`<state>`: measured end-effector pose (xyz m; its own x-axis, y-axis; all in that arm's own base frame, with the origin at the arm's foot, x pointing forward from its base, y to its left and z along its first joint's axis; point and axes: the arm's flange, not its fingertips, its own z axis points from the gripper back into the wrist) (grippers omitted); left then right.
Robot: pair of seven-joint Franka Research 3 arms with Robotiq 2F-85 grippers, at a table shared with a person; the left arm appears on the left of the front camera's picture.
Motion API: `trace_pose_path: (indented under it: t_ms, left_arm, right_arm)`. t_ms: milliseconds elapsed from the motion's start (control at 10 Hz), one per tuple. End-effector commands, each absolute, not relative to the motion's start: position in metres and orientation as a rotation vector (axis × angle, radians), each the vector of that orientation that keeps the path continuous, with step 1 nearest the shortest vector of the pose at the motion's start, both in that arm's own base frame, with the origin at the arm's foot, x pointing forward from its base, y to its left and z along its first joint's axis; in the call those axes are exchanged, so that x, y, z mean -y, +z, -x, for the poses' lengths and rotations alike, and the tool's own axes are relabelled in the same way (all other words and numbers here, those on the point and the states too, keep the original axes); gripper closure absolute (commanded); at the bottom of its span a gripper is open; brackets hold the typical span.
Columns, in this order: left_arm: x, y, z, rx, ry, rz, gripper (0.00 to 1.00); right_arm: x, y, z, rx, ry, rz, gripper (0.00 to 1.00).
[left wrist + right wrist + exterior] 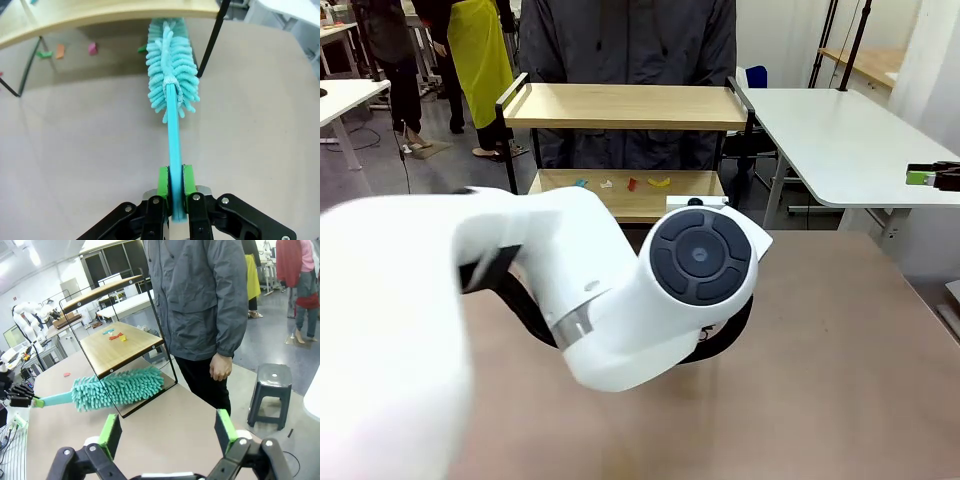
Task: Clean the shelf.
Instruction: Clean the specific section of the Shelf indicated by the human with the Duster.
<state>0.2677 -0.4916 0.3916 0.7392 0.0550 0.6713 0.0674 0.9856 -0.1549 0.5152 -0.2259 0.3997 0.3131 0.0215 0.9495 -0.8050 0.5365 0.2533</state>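
Top of the left wrist frame: the shelf sits dead ahead of my left gripper, which is clamped on the duster handle. Long axis runs straight up-frame, fluffy tip already under the board. Right gripper has its fingers wide apart, farther off imo.

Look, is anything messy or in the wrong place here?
Yes. Small coloured scraps lie scattered on the lower board of the shelf, like litter on the wood. Loose bits also lie on the table near its legs.
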Motion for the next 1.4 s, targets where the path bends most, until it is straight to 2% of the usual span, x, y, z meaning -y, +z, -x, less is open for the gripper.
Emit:
trace_pose_path:
  t_ms: [0, 100, 200, 400, 800, 1300]
  left_arm:
    - [0.516, 0.378, -0.29, 0.725, 0.024, 0.21, 0.86]
    - [0.513, 0.385, -0.288, 0.601, 0.04, 0.245, 0.86]
    - [0.498, 0.384, -0.273, 0.729, 0.015, 0.181, 0.86]
    - [0.498, 0.384, -0.273, 0.729, 0.015, 0.181, 0.86]
    - [0.492, 0.369, -0.292, 0.643, 0.052, 0.173, 0.86]
    - [0.433, 0.366, -0.313, 0.597, 0.141, 0.133, 0.86]
  right_arm:
    - [0.224, 0.402, -0.515, 1.132, 0.642, -0.846, 0.0]
    - [0.224, 0.402, -0.515, 1.132, 0.642, -0.846, 0.0]
    - [0.224, 0.402, -0.515, 1.132, 0.642, -0.846, 0.0]
    - [0.224, 0.402, -0.515, 1.132, 0.642, -0.846, 0.0]
    - [0.224, 0.402, -0.515, 1.132, 0.642, -0.846, 0.0]
    - [0.224, 0.402, -0.515, 1.132, 0.642, -0.846, 0.0]
